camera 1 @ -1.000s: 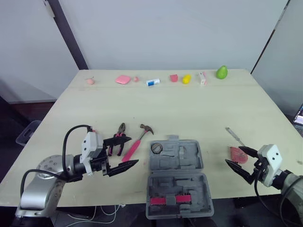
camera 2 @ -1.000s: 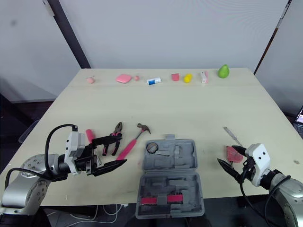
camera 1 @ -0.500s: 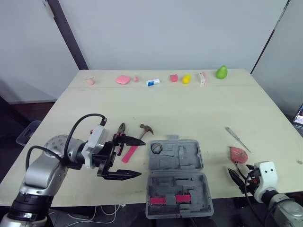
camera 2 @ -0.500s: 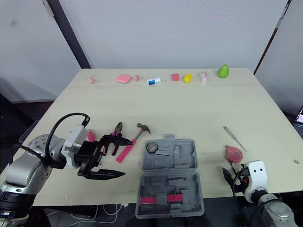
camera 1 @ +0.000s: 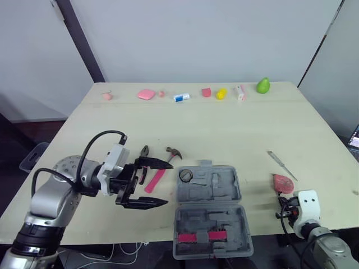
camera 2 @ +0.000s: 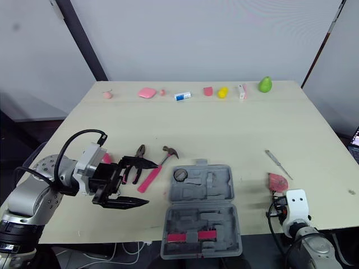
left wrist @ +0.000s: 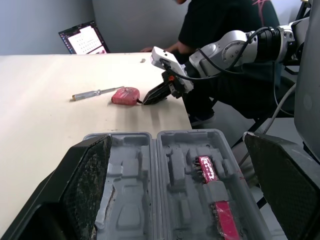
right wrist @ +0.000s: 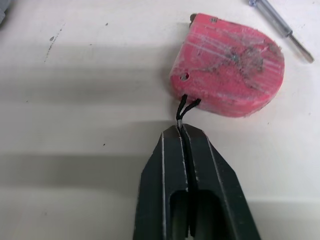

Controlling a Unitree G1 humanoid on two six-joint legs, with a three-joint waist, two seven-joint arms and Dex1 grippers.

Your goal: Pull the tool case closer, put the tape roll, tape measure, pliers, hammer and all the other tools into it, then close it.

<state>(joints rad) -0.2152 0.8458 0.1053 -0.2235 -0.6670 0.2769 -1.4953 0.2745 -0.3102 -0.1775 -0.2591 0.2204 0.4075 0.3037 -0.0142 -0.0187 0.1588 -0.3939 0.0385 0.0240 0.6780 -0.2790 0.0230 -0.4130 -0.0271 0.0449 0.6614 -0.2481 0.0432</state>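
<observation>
The grey tool case (camera 1: 210,210) lies open near the table's front edge, with the tape roll (camera 1: 185,175) in its far left recess. The pink-handled hammer (camera 1: 161,170) and the pliers (camera 1: 143,162) lie left of the case. My left gripper (camera 1: 169,182) stands open over them, its fingers pointing at the case. The red tape measure (right wrist: 227,65) lies at the front right, beside a screwdriver (camera 1: 280,164). My right gripper (right wrist: 180,129) is just in front of the tape measure. It is shut, with the tape measure's thin black cord (right wrist: 181,111) running into its tips.
Along the far edge lies a row of small items, among them a green pear (camera 1: 262,85), a yellow piece (camera 1: 221,93) and a pink block (camera 1: 146,94). Beyond the table's right side, the left wrist view shows a seated person (left wrist: 225,20) and a laptop (left wrist: 85,39).
My right gripper has drawn back from around the tape measure to the front edge and shut. My left gripper has swung right over the hammer and pliers, staying open.
</observation>
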